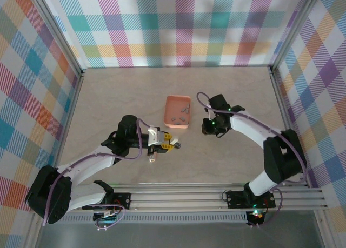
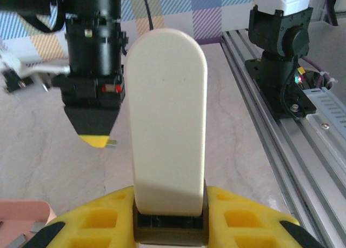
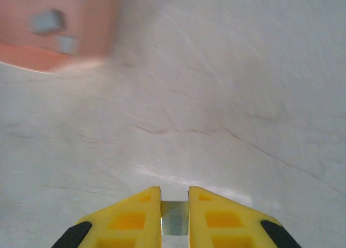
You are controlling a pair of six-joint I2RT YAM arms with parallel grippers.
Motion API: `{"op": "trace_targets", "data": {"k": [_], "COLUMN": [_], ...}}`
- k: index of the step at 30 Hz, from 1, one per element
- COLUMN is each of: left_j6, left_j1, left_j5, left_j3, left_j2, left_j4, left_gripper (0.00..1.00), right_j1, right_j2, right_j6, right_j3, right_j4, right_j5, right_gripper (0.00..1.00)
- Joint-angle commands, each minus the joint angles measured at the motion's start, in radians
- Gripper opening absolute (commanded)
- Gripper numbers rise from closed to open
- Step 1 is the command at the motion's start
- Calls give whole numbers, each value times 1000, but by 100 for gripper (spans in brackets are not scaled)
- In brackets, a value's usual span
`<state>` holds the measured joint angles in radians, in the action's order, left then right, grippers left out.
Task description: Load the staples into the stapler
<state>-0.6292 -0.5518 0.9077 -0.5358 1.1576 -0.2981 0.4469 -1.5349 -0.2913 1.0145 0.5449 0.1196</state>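
Left gripper (image 2: 170, 220): closed around the upright stapler (image 2: 167, 124).
Right gripper (image 3: 174, 193): pinching 1 staple strip (image 3: 174, 222).
Advice: line strip up with stapler's channel, feed slowly, brace stapler firmly.

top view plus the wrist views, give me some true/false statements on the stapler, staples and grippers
1. The left gripper is shut on the stapler. True.
2. The right gripper is empty. False: it pinches a staple strip.
3. The tray has staples in it. True.
4. The stapler lies in the tray. False: the left gripper holds it outside the tray.
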Motion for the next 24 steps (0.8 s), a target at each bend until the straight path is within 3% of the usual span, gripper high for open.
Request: {"op": "trace_targets", "data": {"k": [1, 12, 24], "left_j6": [34, 320, 349], "left_j1": [25, 71, 75], "left_j5": [32, 38, 69], "left_j3": [-13, 74, 43], "left_j2": [3, 79, 111], "left_j4": [-90, -561, -608], "left_gripper": [0, 0, 0], "right_j1": [3, 0, 0], "right_j2": [76, 371, 390], "right_j6": [109, 270, 346], "right_j3": [-45, -184, -189], "right_j4": [-160, -496, -613], "right_j5": [146, 506, 863], "right_gripper": [15, 15, 15]}}
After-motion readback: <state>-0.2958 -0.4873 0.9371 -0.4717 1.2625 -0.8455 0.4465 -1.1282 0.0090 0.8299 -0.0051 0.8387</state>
